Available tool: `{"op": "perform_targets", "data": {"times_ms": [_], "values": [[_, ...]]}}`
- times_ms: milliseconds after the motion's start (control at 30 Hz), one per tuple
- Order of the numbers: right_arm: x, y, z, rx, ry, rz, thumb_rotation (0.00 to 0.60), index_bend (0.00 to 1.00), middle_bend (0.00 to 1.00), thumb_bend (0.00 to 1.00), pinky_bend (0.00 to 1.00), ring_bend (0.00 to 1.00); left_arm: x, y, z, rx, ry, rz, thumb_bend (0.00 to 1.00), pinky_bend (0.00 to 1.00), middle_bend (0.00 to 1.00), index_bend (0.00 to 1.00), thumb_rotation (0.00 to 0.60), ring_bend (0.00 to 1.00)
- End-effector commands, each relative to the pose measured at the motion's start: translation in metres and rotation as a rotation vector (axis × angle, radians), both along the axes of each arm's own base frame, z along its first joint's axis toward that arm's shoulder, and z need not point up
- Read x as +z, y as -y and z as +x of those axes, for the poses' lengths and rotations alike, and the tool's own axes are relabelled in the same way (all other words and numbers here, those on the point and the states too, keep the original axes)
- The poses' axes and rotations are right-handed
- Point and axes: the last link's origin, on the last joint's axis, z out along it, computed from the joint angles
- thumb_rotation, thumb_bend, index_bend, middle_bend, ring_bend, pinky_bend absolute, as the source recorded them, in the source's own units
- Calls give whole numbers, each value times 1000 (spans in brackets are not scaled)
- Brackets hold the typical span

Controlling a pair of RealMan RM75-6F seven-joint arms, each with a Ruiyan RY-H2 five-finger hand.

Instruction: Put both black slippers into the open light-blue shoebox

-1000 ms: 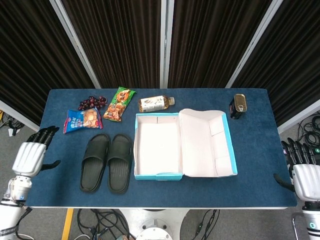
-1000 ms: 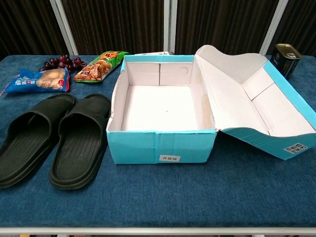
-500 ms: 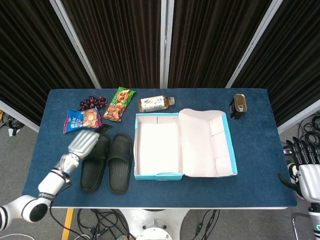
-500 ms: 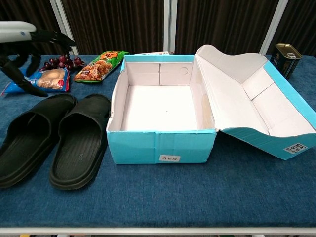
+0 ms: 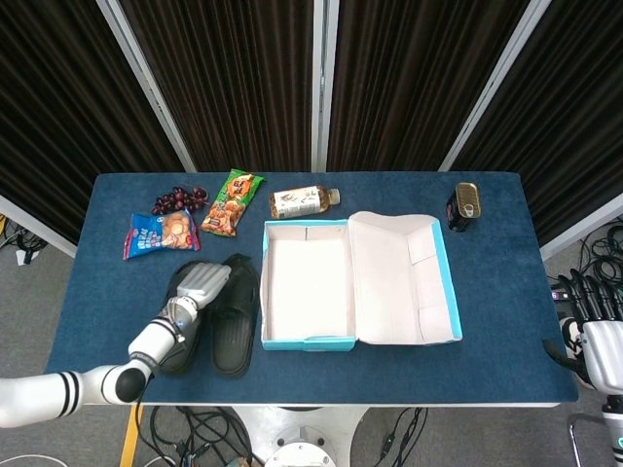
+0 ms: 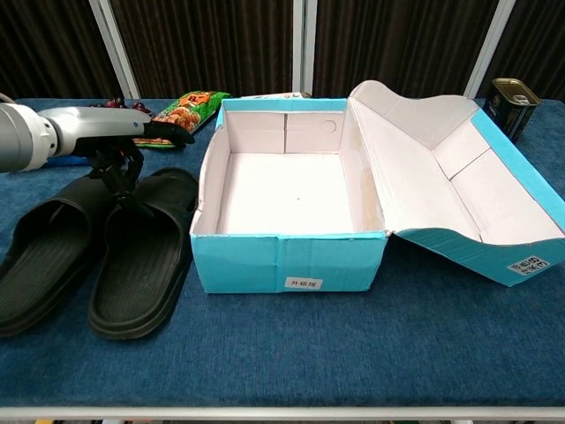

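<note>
The left hand [image 5: 202, 283] hovers over the toe ends of the two black slippers [image 5: 209, 316], fingers pointing mostly sideways and grasping nothing. The slippers lie side by side on the counter [image 5: 487, 263], at 9 o'clock of the open light-blue shoebox [image 5: 304, 292]. The right hand [image 5: 596, 336] waits released at the counter's edge. Risk, I think: a grasp that catches both slippers, or pinches only the strap, so one swings and strikes the shoebox wall.
</note>
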Motion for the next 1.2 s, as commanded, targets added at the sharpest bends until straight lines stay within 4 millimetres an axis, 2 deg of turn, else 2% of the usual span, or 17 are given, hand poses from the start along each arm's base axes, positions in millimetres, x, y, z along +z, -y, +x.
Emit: {"op": "perform_targets", "data": {"times_ms": [33, 200, 367, 467, 700, 833, 1200], "values": [[0, 1, -1, -2, 1, 2, 600, 0, 2, 89, 0, 0, -8, -3, 1, 19, -16, -11, 0, 817, 35, 52, 600, 639], [-2, 2, -2, -6, 5, 8, 600, 0, 2, 90, 0, 0, -17, -7, 3, 57, -6, -34, 0, 817, 34, 50, 600, 639], [-1, 1, -3, -12, 5, 7, 600, 0, 2, 89, 0, 0, -24, -11, -4, 98, -26, -48, 0, 817, 45, 55, 600, 652], [-1, 1, -4, -14, 7, 9, 600, 0, 3, 89, 0, 0, -29, -12, -7, 127, -29, -30, 0, 818, 132, 121, 600, 694], [-2, 1, -4, -12, 10, 6, 600, 0, 4, 90, 8, 0, -35, -15, -11, 192, 12, 1, 0, 843, 433, 413, 600, 833], [-1, 0, -3, -8, 12, 0, 600, 0, 6, 90, 21, 0, -25, -14, -11, 221, 70, 21, 0, 859, 502, 488, 600, 860], [1, -1, -2, 10, 16, -10, 600, 0, 6, 89, 22, 0, 25, -9, -8, 220, 175, 145, 0, 859, 508, 493, 600, 860]]}}
